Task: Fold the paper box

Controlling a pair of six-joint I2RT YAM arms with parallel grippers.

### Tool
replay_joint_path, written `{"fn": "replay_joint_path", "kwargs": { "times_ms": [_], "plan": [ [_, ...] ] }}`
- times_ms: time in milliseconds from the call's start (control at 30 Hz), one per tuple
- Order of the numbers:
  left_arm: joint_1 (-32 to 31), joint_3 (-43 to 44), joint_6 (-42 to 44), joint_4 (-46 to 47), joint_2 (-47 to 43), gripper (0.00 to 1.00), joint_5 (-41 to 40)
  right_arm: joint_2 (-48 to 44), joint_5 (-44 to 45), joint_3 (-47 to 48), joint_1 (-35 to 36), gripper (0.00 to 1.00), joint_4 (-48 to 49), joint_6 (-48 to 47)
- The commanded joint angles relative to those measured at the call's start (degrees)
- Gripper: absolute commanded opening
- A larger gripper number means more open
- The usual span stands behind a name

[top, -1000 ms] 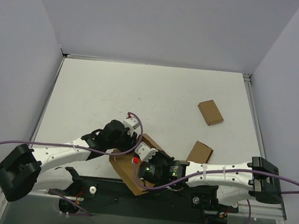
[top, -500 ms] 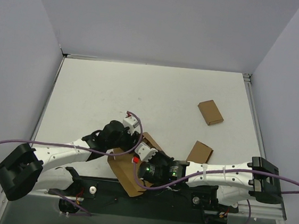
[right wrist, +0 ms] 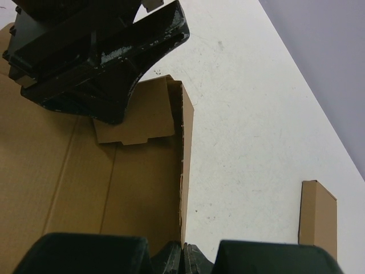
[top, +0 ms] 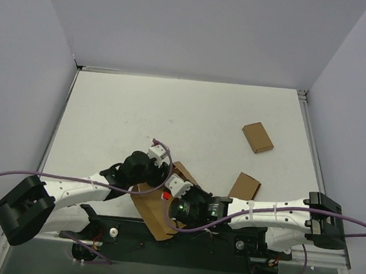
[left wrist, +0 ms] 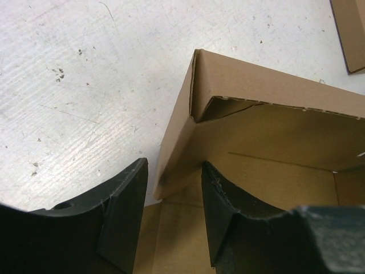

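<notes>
Hemmed at nine, twelve and three o'clock by plain pale lilac-grey wall panels (top: 201, 28): a scuffed white rectangular tabletop (top: 139, 113), evenly lit.

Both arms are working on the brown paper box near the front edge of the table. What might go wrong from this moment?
1. Only the right gripper holds the paper box, pinching one thin wall edge; the cardboard may slip out or tear there.
2. The left gripper stands open astride a wall corner; closing askew might crush that corner.
3. The box seems to reach past the near edge of the table; a push may slide it off.
</notes>
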Motion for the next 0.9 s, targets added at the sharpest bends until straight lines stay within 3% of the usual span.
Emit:
{"fn": "replay_joint_path", "kwargs": {
  "times_ms": [0, 300, 600, 867],
  "plan": [
    [0.0, -1.5, 2.7, 7.7, -0.3, 0.53, -1.5, -2.3, -0.2, 1.4, 0.3, 0.04, -0.6, 0.8],
    [0.0, -4.0, 6.2, 16.8, 0.1, 0.51, 3.1, -1.5, -0.9, -0.1, 0.3, 0.02, 0.2, 0.9],
    [0.0, -4.9, 6.3, 20.7, 2.6, 0.34, 6.5, 0.7, -0.9, 0.0, 0.3, 0.0, 0.4, 0.6],
    [-0.4, -5.4, 5.2, 21.9, 4.7, 0.31, 5.4, 0.6, -0.6, 0.3, 0.3, 0.0, 0.7, 0.9]
  ]
}}
